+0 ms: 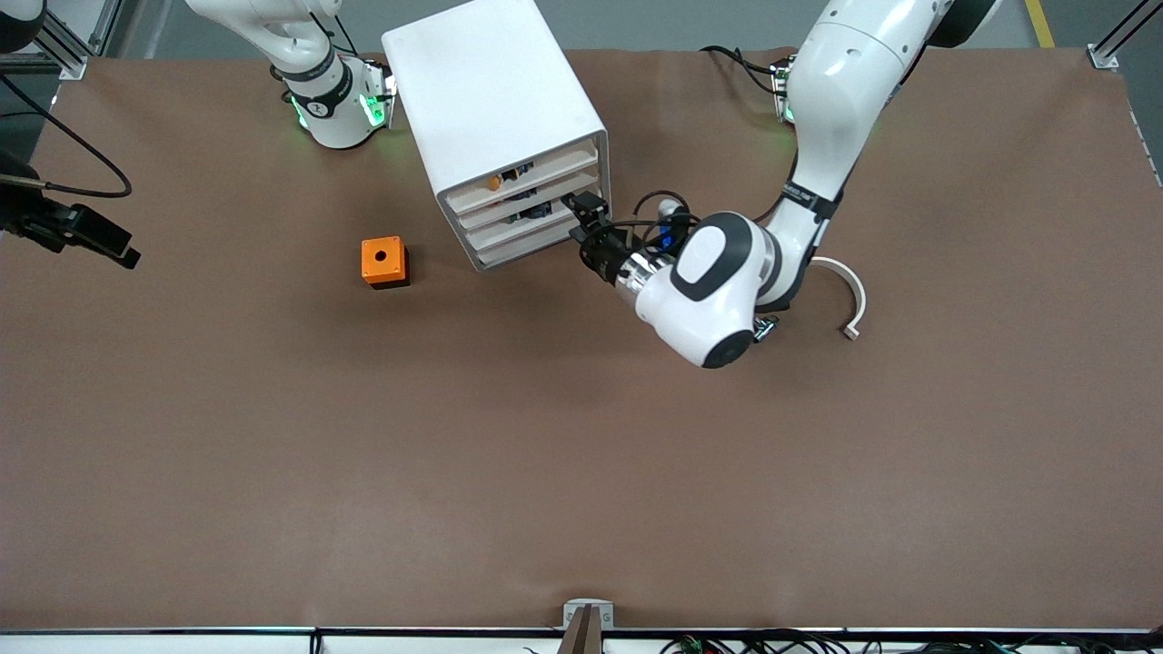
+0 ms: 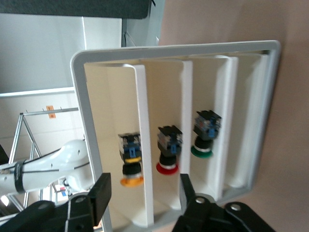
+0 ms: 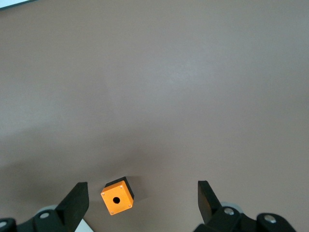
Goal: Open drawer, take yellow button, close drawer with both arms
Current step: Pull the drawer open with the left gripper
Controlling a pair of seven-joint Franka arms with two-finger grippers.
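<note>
The white cabinet (image 1: 482, 82) stands near the arms' bases. Its drawer (image 1: 545, 163), the highest one, is pushed in. The button (image 1: 493, 183) with the orange cap lies inside it, and the left wrist view shows this button (image 2: 131, 180) too. My left gripper (image 1: 581, 207) is at the front of the cabinet, level with the drawer. Its fingers (image 2: 101, 193) stand on either side of the drawer's front edge (image 2: 147, 212), with a gap on each side. My right gripper (image 3: 142, 193) hangs open high over the table and holds nothing.
An orange cube (image 1: 382, 261) with a round hole sits on the table beside the cabinet, toward the right arm's end. A red-capped button (image 2: 166, 166) and a green-capped one (image 2: 202, 152) lie in lower drawers. A white curved piece (image 1: 849, 295) lies near the left arm.
</note>
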